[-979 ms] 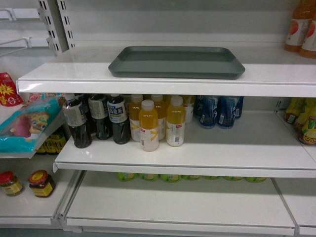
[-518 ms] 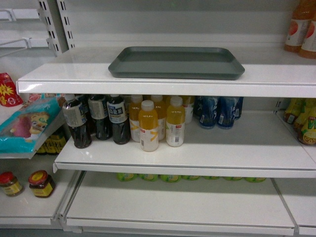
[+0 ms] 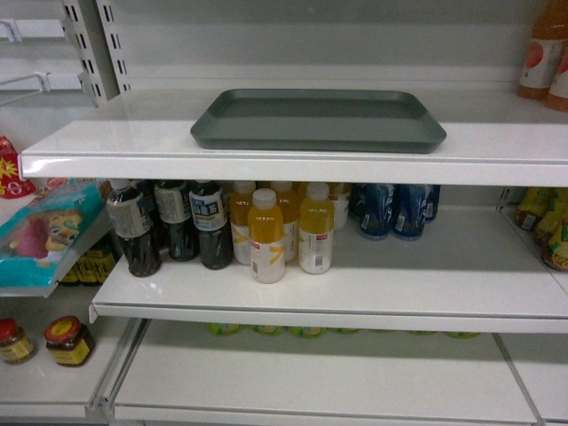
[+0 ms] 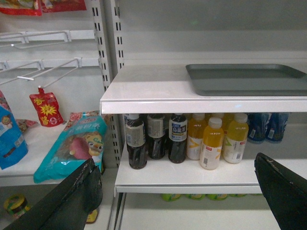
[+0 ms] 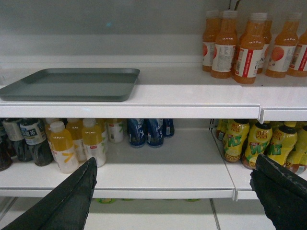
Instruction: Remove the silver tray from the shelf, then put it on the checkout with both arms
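Note:
The silver tray [image 3: 318, 119] lies flat on the white shelf [image 3: 133, 142], near its front lip. It also shows at the upper right of the left wrist view as the silver tray [image 4: 247, 79], and at the upper left of the right wrist view as the silver tray [image 5: 72, 84]. My left gripper [image 4: 178, 189] is open, low and well short of the shelf, with nothing between its fingers. My right gripper [image 5: 175, 191] is open too, below the tray's level and apart from it. Neither gripper shows in the head view. The checkout is out of view.
Dark, yellow and blue bottles [image 3: 266, 235] stand on the board below the tray. Orange bottles [image 5: 249, 45] stand on the tray's shelf at the right. Snack bags [image 4: 72, 146] and wire hooks [image 4: 48, 69] fill the bay at the left, jars [image 3: 67, 342] below.
The head view has shifted a little: the tray and shelves look slightly larger and lower in the frame. The tray has not moved on the shelf.

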